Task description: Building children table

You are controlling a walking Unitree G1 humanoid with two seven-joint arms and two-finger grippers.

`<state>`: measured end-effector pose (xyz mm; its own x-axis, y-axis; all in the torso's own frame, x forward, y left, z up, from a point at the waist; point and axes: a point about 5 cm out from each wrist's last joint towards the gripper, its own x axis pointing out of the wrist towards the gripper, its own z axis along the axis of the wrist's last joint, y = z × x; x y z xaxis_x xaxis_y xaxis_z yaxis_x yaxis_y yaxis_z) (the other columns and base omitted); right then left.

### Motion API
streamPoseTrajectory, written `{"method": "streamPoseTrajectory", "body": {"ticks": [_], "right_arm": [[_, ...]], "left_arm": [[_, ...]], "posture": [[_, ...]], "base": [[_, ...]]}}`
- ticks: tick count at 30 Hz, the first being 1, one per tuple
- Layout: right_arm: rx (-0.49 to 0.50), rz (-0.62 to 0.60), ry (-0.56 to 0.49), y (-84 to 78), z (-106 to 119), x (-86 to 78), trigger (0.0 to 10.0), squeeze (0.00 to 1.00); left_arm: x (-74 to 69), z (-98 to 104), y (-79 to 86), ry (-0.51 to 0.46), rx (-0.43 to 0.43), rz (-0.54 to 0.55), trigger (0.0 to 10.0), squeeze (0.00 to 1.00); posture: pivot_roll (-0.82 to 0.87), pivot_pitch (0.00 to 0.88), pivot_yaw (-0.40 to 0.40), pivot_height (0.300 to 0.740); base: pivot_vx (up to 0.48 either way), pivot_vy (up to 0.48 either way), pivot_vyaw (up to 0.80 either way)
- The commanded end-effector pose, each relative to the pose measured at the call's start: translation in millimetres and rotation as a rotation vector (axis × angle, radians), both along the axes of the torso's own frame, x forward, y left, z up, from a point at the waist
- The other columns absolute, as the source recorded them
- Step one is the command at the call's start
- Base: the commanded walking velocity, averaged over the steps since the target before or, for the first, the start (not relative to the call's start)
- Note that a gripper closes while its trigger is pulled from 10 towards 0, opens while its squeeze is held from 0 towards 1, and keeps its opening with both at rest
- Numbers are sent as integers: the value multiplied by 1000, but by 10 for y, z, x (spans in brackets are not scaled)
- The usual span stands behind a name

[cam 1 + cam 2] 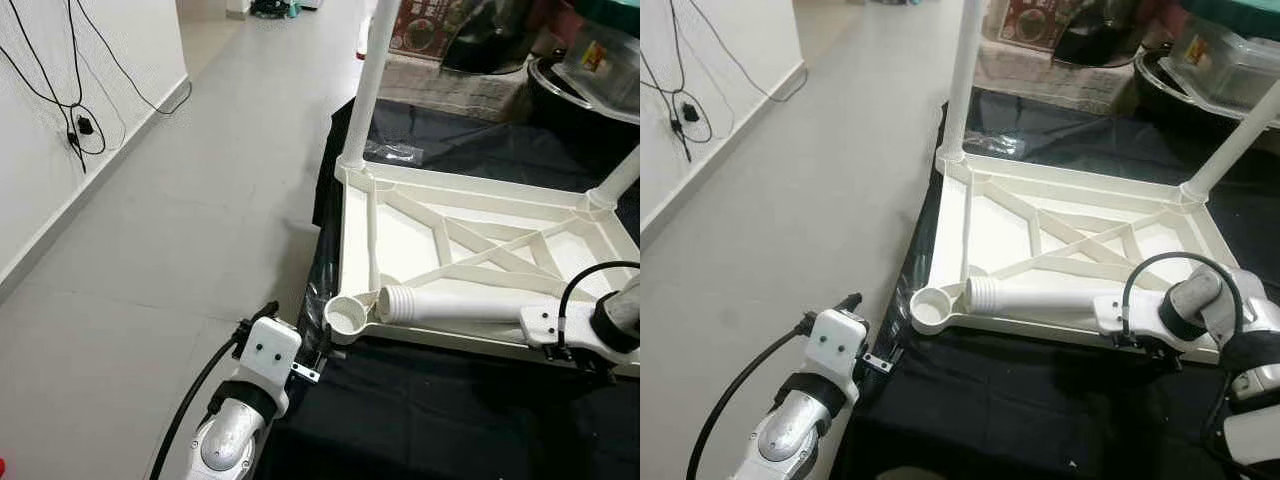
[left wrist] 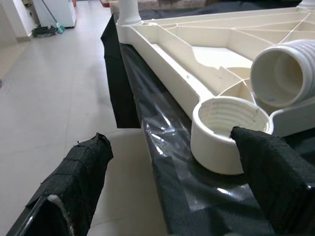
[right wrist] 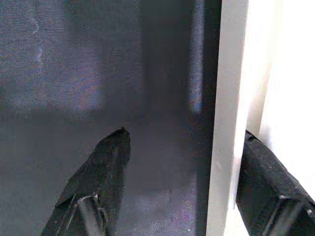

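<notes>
The white plastic table top [image 1: 480, 195] lies upside down on a black cloth [image 1: 430, 400]. Upright legs stand in its far left corner [image 1: 365, 90] and far right corner [image 1: 620, 180]. A loose leg [image 1: 460, 303] lies along the near rim, its threaded end [image 2: 283, 73] beside the empty near-left corner socket [image 1: 347, 317]. My left gripper [image 2: 177, 167] is open just in front of that socket, one finger off the cloth's edge, the other by the socket. At the loose leg's other end my right gripper [image 3: 182, 162] is open, its fingers astride a white edge [image 3: 226, 123] over the cloth.
Grey tiled floor [image 1: 200, 220] stretches to the left of the cloth. Black cables [image 1: 80, 125] hang on the white wall at the left. Boxes and containers [image 1: 600, 60] crowd the back right. A clear plastic bag [image 1: 395, 152] lies behind the table top.
</notes>
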<state>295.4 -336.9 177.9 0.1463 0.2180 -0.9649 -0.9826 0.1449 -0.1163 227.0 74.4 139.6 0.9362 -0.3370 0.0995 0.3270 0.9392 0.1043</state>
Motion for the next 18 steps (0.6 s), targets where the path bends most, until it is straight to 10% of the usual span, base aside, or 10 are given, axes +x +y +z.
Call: {"method": "streamPoseTrajectory", "body": {"ticks": [1, 18], "right_arm": [[20, 7, 67, 26, -141, -53, 10000, 0], [136, 41, -76, 148, 373, 111, 10000, 0]], "left_arm": [[-15, -60, -17, 30, 7, -3, 10000, 0], [1, -84, -11, 34, 11, -4, 10000, 0]], "posture": [[45, 202, -46, 740], [42, 191, -42, 740]], "base": [[0, 0, 0], [0, 0, 0]]}}
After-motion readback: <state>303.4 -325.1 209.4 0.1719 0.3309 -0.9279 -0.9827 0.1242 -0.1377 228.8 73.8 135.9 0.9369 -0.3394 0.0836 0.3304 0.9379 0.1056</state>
